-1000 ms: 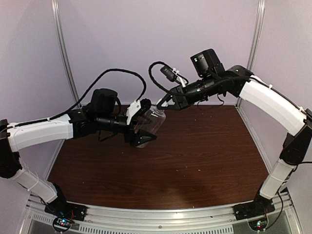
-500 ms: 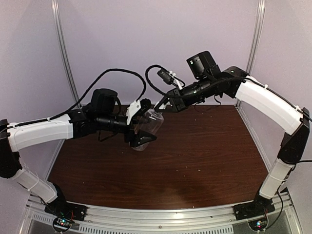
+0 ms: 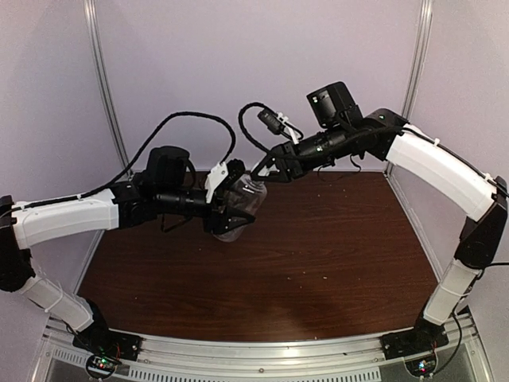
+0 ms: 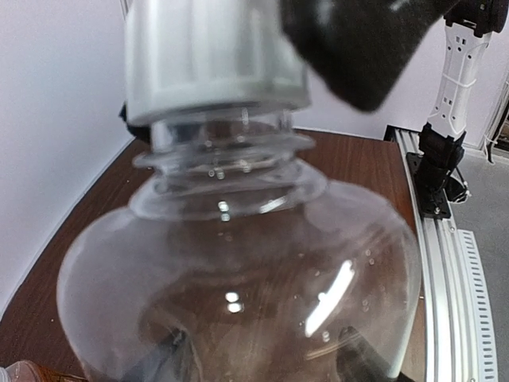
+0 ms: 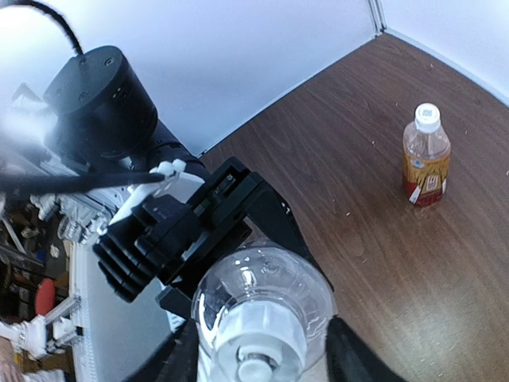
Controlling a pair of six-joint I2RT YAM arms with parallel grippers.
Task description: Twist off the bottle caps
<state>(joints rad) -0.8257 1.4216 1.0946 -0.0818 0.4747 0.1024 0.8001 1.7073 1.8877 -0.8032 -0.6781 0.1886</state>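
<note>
The clear bottle (image 3: 248, 199) hangs tilted above the table, and my left gripper (image 3: 237, 216) is shut on its body. Through the plastic its dark fingers (image 4: 163, 360) show low in the left wrist view. The bottle's white cap (image 4: 213, 60) sits on the neck. My right gripper (image 5: 262, 354) straddles that cap (image 5: 258, 338), open, with a small gap at each finger. The amber bottle (image 5: 425, 155) with the red and white label stands upright on the table, its white cap (image 5: 427, 116) on. It does not show in the top view.
The brown wooden table (image 3: 334, 255) is ringed by white walls with metal posts (image 3: 103, 87) at the back corners. A metal rail (image 3: 262, 354) with both arm bases runs along the near edge. Black cables (image 3: 199, 119) loop above the wrists.
My right gripper stayed at the cap and has just loosened from it. My left gripper closed on the clear bottle, which shifted slightly.
</note>
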